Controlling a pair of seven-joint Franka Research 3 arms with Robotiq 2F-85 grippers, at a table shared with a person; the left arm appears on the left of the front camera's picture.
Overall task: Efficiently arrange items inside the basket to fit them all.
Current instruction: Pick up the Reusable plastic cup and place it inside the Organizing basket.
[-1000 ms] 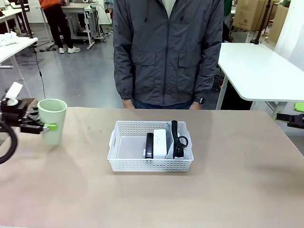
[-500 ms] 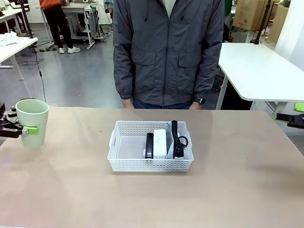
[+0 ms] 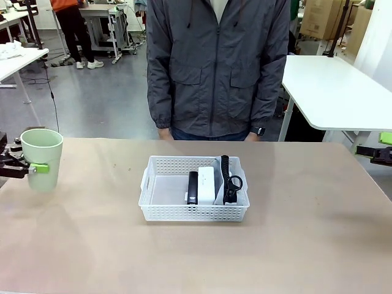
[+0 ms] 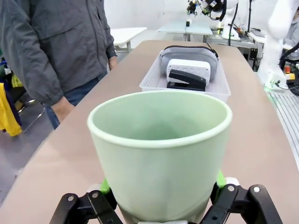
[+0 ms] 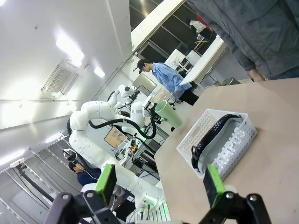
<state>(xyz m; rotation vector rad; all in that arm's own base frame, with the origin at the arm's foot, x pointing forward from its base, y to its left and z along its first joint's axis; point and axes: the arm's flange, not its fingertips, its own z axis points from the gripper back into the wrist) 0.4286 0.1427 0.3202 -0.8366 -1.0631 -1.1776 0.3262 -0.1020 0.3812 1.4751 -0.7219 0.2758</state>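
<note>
The left end effector point(image 4: 161, 205) grips the green cup point(image 3: 41, 158) by its sides, upright at the far left of the surface point(image 3: 196, 257), well apart from the basket point(image 3: 195, 208). There the stapler point(image 3: 193, 187), white box point(image 3: 206, 184) and grey pouch point(image 3: 234, 180) stand packed to the right, probably to leave the left space for the cup. The right end effector point(image 5: 159, 184) is released and empty.

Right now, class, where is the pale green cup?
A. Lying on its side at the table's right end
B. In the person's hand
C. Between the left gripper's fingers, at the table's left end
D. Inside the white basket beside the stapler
C: the pale green cup stands upright between the fingers of the left gripper, far left of the basket.
</note>
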